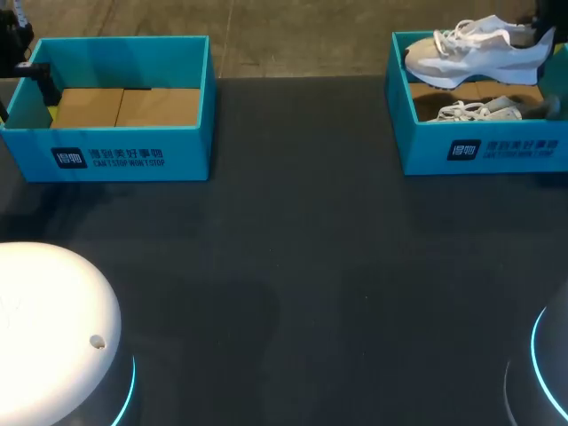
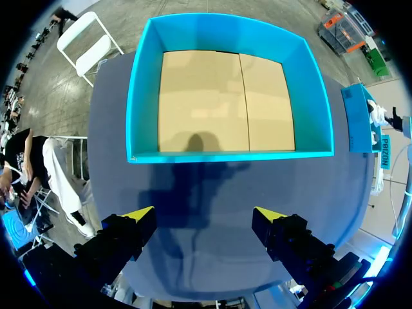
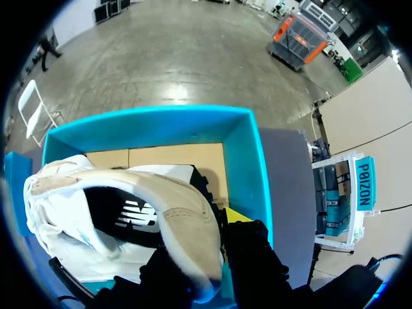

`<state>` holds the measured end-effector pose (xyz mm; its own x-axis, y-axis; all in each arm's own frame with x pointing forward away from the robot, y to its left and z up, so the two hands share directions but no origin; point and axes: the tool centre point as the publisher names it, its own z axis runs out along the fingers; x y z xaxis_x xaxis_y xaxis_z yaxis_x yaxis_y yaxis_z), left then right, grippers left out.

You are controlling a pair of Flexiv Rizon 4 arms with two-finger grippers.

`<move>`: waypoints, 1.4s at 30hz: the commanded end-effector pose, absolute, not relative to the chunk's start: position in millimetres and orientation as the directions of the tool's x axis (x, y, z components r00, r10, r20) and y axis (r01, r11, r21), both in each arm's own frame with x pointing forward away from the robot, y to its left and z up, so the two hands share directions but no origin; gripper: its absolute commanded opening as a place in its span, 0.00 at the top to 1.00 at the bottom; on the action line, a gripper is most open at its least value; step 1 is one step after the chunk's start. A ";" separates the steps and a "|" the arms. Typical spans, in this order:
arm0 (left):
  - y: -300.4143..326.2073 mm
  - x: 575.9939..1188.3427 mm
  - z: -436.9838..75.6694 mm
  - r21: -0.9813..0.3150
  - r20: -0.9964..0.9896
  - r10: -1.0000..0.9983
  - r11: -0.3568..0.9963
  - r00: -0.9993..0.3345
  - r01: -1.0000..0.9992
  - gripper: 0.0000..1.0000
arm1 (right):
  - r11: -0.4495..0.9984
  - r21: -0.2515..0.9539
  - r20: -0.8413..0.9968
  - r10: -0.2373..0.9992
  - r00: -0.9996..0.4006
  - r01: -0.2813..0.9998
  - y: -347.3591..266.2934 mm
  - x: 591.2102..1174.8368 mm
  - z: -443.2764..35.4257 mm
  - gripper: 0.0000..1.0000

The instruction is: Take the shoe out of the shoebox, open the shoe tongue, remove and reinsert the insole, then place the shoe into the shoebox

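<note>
**One box empty, one shoe gripped over the other**

The left shoebox (image 1: 35, 155) stands at the table's far left corner. It is a blue open-topped box holding nothing but its bare cardboard floor (image 1: 129, 106). The left gripper (image 2: 203, 215) hangs over the dark table just in front of this box's near wall. Its fingers are spread wide with nothing between them, and both yellow fingertips (image 2: 138, 214) are clear of the box.

The table (image 1: 293, 266) runs as a broad dark surface between the two boxes and forward to the near edge. A white rounded housing (image 1: 44, 328) sits at the near left corner, and a dark one with a glowing ring (image 1: 550, 373) sits at the near right.

The right shoebox (image 1: 417, 146) stands at the far right corner, its right side cut off by the view's edge. A second shoe (image 1: 479, 109) lies on this box's cardboard floor against the front wall, white laces upward. Above it the shoe (image 1: 484, 58), white and beige, is raised and tilted over the box's back part, its toe toward the box's left wall. The right gripper (image 3: 206, 235) is clamped on the shoe's beige collar beside the dark opening. One yellow fingertip (image 3: 233, 215) shows against the outside, and the other finger is hidden behind the shoe.
</note>
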<state>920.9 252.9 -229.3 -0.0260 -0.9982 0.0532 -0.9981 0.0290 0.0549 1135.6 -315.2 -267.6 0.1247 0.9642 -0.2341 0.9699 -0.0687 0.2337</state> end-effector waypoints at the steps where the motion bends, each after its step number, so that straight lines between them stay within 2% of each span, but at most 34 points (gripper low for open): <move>1: 252.6 920.0 -228.6 0.055 0.051 -0.998 0.028 -0.026 -0.998 0.00 | -0.073 0.222 -0.241 0.962 0.128 0.972 -313.0 1143.4 -269.6 1.00; 42: 252.6 920.0 -228.6 0.055 0.051 -0.998 0.028 -0.026 -0.998 0.00 | -0.106 0.217 -0.281 0.945 0.167 0.970 -332.0 1154.0 -280.9 1.00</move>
